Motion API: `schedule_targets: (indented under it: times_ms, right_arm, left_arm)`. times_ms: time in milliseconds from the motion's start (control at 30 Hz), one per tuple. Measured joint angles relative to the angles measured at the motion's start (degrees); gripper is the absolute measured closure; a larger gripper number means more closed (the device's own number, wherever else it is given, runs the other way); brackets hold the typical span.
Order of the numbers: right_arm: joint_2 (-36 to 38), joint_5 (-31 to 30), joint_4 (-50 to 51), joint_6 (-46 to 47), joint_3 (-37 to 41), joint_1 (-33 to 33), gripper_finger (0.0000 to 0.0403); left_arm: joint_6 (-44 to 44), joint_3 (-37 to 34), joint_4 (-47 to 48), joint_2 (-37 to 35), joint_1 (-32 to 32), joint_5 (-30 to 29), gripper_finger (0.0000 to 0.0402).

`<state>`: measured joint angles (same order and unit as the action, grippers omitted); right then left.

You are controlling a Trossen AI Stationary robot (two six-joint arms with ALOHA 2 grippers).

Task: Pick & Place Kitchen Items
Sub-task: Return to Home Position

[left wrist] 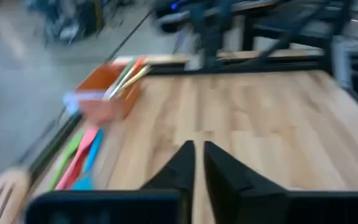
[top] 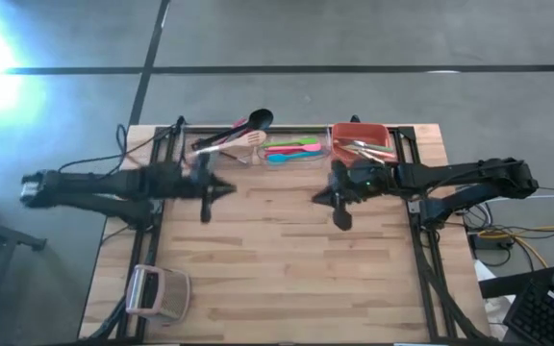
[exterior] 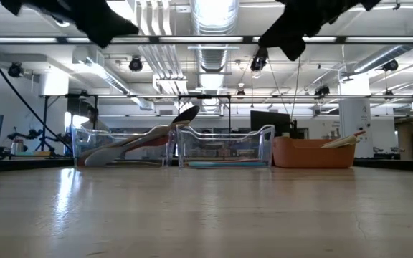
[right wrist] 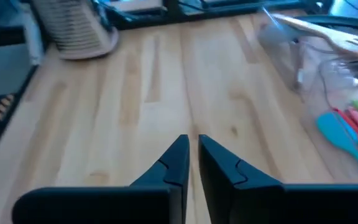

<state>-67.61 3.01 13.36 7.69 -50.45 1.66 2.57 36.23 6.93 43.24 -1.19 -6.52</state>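
Observation:
The kitchen utensils lie in three bins along the table's far edge. A black spoon [top: 254,122] and a wooden slotted turner [top: 248,139] rest in the left clear bin [top: 221,144]. Pink, teal and green utensils [top: 291,150] lie in the middle clear bin. More utensils [top: 364,147] lie in the orange bin [top: 362,135]. My left gripper [top: 227,189] hangs shut over the table's middle, left of centre, holding nothing. My right gripper [top: 320,198], also shut and holding nothing, hangs right of centre, facing it. The wrist views show the shut fingers of my left gripper [left wrist: 197,158] and my right gripper [right wrist: 193,152] above bare wood.
A boxy pinkish-white handled object [top: 157,291] stands near the table's near-left corner. Dark frame rails run along the table's left and right sides. Bare wood [top: 277,259] stretches between the grippers and the near edge. Cables trail off the right side.

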Motion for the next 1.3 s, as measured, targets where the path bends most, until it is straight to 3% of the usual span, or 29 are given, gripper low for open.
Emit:
schedule_targets:
  times_ms: [67, 167, 300, 467, 767, 867, 1000, 1300]
  right_arm:
    - [3.54, -0.14, -4.79, 0.52, 4.64, -0.76, 0.0385]
    - [10.88, -0.12, -15.08, 1.99, 13.93, -1.77, 0.0393]
    - [21.43, 0.87, -27.83, 3.13, 25.38, -2.61, 0.0394]
    - [32.18, 1.47, -32.42, 3.08, 34.38, -2.67, 0.0394]
    - [45.56, 1.44, -32.5, 1.92, 46.12, -2.6, 0.0394]
    - [48.63, -1.45, -32.47, 4.02, 48.51, -2.54, 0.0394]
    - [50.75, -4.4, -30.36, 5.16, 49.94, -2.52, 0.0394]
    - [49.39, -4.61, -28.43, 5.19, 49.94, -2.52, 0.0394]
  left_arm:
    - [1.69, -0.11, -0.03, -1.7, 7.9, -6.53, 0.0389]
    - [1.51, -1.84, -0.4, -5.29, 17.55, -16.76, 0.0394]
    - [1.74, -8.39, -6.8, -10.43, 24.66, -21.15, 0.0398]
    - [3.47, -18.21, -16.12, -16.98, 25.52, -21.22, 0.0398]
    - [1.9, -29.76, -15.41, -29.52, 24.52, -17.32, 0.04]
    - [3.36, -32.38, -13.45, -32.46, 24.47, -16.17, 0.04]
    - [3.62, -35.67, -11.15, -34.23, 24.47, -18.14, 0.0393]
    - [3.62, -35.19, -9.88, -32.73, 24.47, -18.64, 0.0369]
